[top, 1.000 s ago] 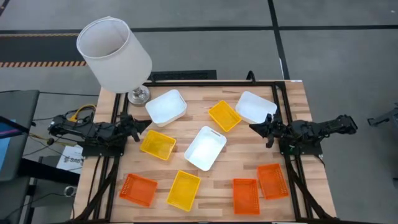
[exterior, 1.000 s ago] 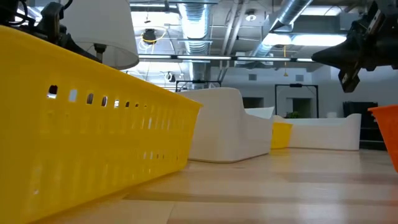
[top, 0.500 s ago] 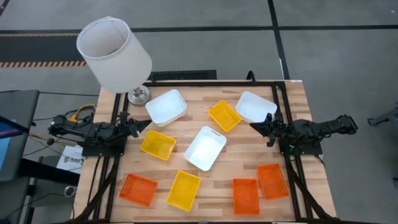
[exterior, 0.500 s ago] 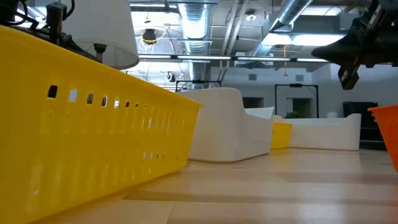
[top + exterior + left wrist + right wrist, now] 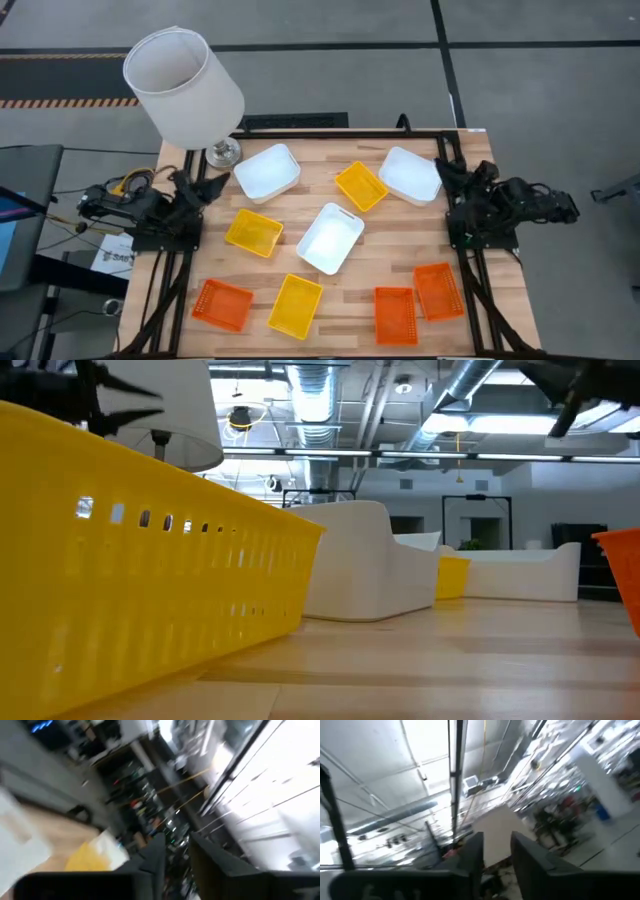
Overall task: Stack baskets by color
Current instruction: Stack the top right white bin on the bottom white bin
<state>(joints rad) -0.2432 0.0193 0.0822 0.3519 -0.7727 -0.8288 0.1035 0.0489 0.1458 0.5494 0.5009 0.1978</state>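
Both arms have pulled back and tipped upward since a moment ago. Left gripper (image 5: 207, 185) sits beside the lamp base (image 5: 223, 153), right gripper (image 5: 447, 172) beside a white basket (image 5: 410, 173); both hold nothing, fingers slightly parted. Nine baskets lie unstacked on the table (image 5: 380, 255).

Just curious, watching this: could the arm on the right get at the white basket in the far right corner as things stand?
Probably yes. The right gripper hovers beside that white basket, and nothing lies between them.
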